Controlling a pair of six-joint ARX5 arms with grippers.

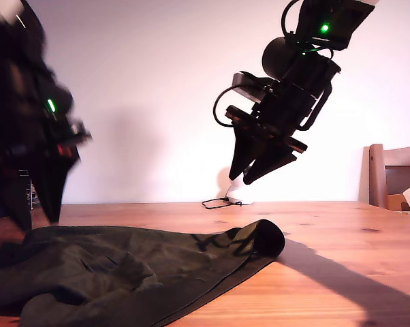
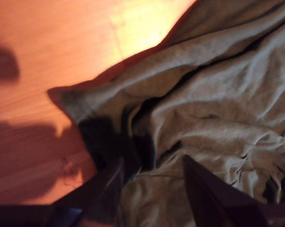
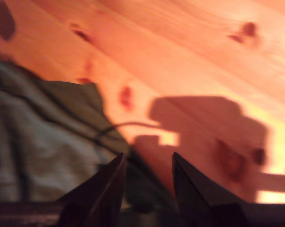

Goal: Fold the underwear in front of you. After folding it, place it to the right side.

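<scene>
Nearest in the exterior view, the underwear (image 1: 123, 272) lies crumpled on the wooden counter (image 1: 341, 272), filling that view's lower left and tapering to a rounded, folded-over corner near mid-frame. Cloth is dark olive, heavily wrinkled, with stitched hems. Judgement: soft, light and limp, it will sag and bunch when lifted and drag on the wood grain rather than slide cleanly; not fragile. Best hold is likely at hemmed edges or corners, where doubled cloth gives the claw something firm, not the loose middle. My first claw (image 2: 152, 184) hangs low over the bunched portion at the exterior view's left, blurred there; its wrist view shows the two fingers apart with wrinkled cloth between and beneath them, nothing pinched, and a pointed cloth corner on bare wood just beyond. My second claw (image 3: 147, 179) is raised well clear of the counter at the exterior view's upper right; its fingers stand apart and empty, with the garment's edge below and its shadow on the wood. Farther back: a small cable (image 1: 222, 202) on the counter by the white wall, and a wooden chair (image 1: 392, 174) at the exterior view's right edge. Folding not yet begun, judging by the disorder.
</scene>
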